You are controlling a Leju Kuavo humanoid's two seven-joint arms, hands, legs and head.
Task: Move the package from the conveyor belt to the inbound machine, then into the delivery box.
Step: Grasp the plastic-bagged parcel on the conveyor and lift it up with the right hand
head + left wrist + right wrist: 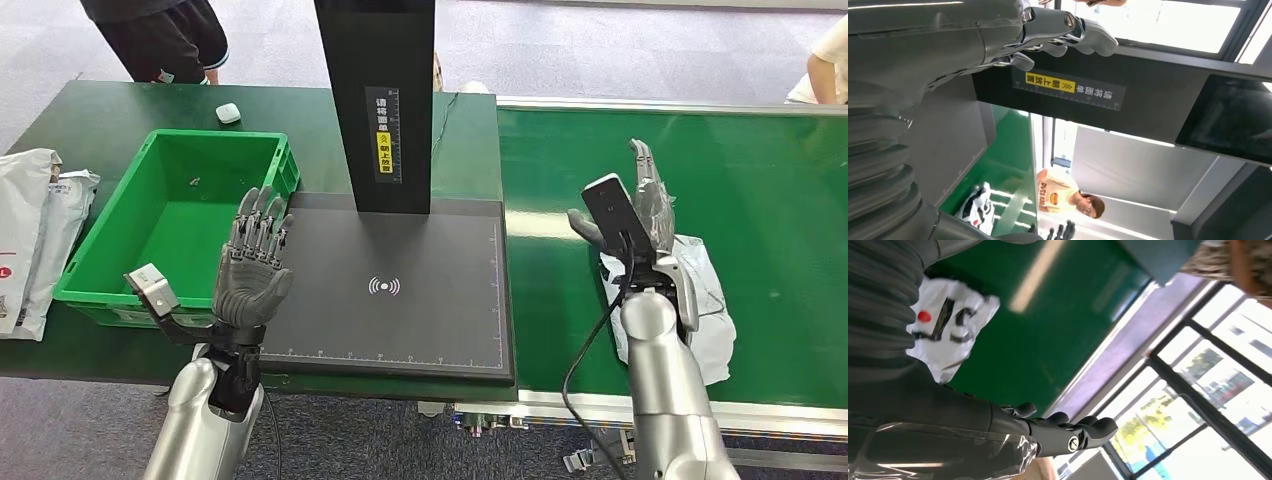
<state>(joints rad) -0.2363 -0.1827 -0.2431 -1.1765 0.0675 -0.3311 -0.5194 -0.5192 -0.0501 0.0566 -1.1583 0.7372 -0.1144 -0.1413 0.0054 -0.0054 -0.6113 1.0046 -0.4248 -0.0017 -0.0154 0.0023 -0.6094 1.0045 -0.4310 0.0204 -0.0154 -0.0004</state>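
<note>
My right robot hand [648, 205] hovers open above the package [700, 300]; left robot hand [255, 262] open too. That slack, crumpled bag at four o'clock could slip a shallow grasp.

The head view is evenly and brightly lit from above, sharp across the frame, with soft short shadows and a pale sheen on the conveyor belt [760, 190]. In the left wrist view the windows [1168, 20] blow out to white, leaving the left hand [1058, 35] dark against the glare. The right wrist view is smeared by motion blur; the package [948, 325] looks soft and the bright windows [1228, 360] are overexposed.
</note>
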